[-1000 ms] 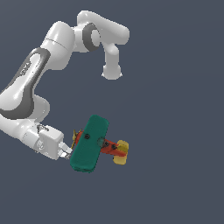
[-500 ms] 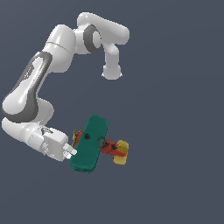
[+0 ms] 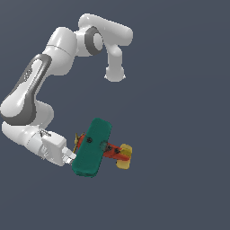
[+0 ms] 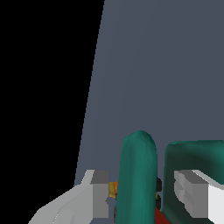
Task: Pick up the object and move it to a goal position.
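Observation:
The object, a toy biplane [image 3: 94, 146] with teal-green wings, a red body and a yellow tail, lies low in the exterior view. My gripper [image 3: 71, 157] reaches it from the exterior view's left, at the near end of the wings. In the wrist view my gripper [image 4: 146, 194] is open and straddles one teal wing [image 4: 138, 168]. A small gap shows between the wing and each of the grey fingers [image 4: 100, 192]. The second wing [image 4: 197, 153] stands beyond the other finger. Bits of the red body and a yellow part show between the fingers.
A plain dark grey floor [image 3: 179, 112] spreads all around the plane. The white arm [image 3: 40, 85] arches over the exterior view's upper left, its base [image 3: 114, 72] behind the plane. No other objects are in view.
The gripper has slid slightly lower and closer to the plane's wing end over the last second. The plane itself has not moved.

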You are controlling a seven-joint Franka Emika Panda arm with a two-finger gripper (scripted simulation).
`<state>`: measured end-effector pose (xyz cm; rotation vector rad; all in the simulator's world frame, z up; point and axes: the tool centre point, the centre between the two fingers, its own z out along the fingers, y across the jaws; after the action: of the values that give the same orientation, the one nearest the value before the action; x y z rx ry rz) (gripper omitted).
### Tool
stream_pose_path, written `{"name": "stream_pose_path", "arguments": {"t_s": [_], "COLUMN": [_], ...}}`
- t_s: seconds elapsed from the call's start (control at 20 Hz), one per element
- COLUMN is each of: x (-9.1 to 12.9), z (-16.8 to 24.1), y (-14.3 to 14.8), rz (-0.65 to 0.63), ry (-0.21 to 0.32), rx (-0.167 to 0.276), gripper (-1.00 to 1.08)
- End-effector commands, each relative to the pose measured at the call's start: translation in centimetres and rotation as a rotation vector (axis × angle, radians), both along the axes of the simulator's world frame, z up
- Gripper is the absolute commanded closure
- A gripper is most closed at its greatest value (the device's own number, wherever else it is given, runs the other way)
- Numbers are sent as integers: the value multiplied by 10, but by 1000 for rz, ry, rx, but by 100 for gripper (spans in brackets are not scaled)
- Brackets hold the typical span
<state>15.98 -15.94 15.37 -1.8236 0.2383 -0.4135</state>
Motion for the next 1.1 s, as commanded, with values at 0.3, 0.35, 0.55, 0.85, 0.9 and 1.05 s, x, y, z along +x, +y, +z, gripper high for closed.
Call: {"name": "stream_pose_path", "arguments": {"t_s": [0.3, 0.35, 0.55, 0.85, 0.9, 1.05], "x": [2, 3, 4, 4, 4, 5], "z": [-2, -2, -3, -5, -5, -5], "y": [-1, 2, 7, -2, -3, -2], "rz": [-6, -2, 4, -14, -16, -16], "ry": [-20, -23, -32, -47, -49, -53], "rx": [17, 18, 24, 39, 42, 45], "gripper": [-20, -20, -20, -20, -20, -20]}}
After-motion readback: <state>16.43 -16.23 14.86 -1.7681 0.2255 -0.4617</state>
